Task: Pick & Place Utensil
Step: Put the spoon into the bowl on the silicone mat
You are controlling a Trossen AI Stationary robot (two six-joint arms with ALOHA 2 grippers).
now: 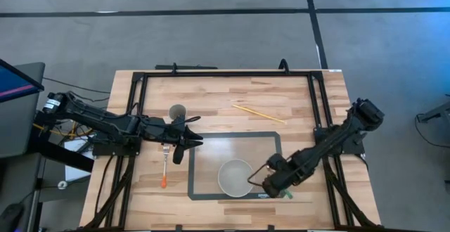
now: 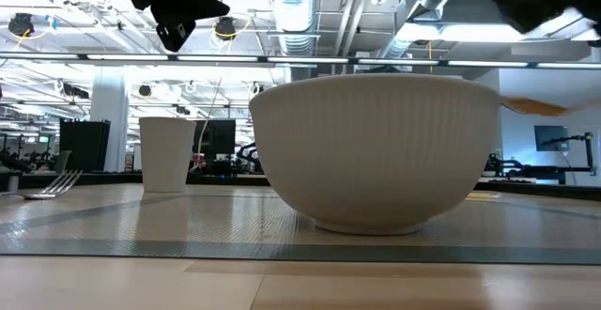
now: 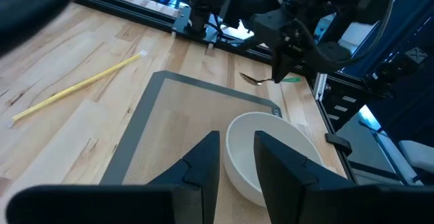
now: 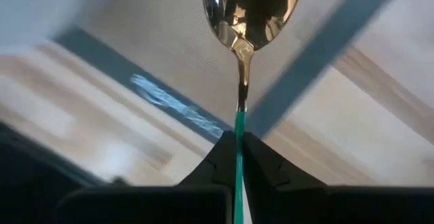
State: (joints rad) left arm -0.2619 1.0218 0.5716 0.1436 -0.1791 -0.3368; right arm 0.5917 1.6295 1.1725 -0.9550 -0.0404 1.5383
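A spoon (image 4: pixel 252 7) with a metal head and a thin green handle is in my right gripper (image 4: pixel 239 142), which is shut on it beside the right rim of the white bowl (image 1: pixel 235 177). The bowl stands on a grey-edged mat (image 1: pixel 211 139). The spoon also shows in the left wrist view (image 3: pixel 255 79). My left gripper (image 1: pixel 184 143) is open and empty, up above the mat's left edge. A fork (image 1: pixel 165 163) with an orange handle end lies on the wood just left of the mat. A white cup (image 1: pixel 177 111) stands behind it. My right gripper pinches the green handle (image 4: pixel 239 123) between its two fingers, close to where it joins the metal neck. The fingers point almost straight down, and the spoon's head runs back and left from them. The handle's free end (image 3: pixel 293 79) sticks out in front, to the right. The spoon is roughly level, head toward the bowl.
A pair of pale chopsticks (image 1: pixel 259 112) lies on the wood behind the mat's right half. Black frame rails (image 1: pixel 225 72) run along the table's far, left and right sides. Bare wood lies along the near edge, left of the mat.
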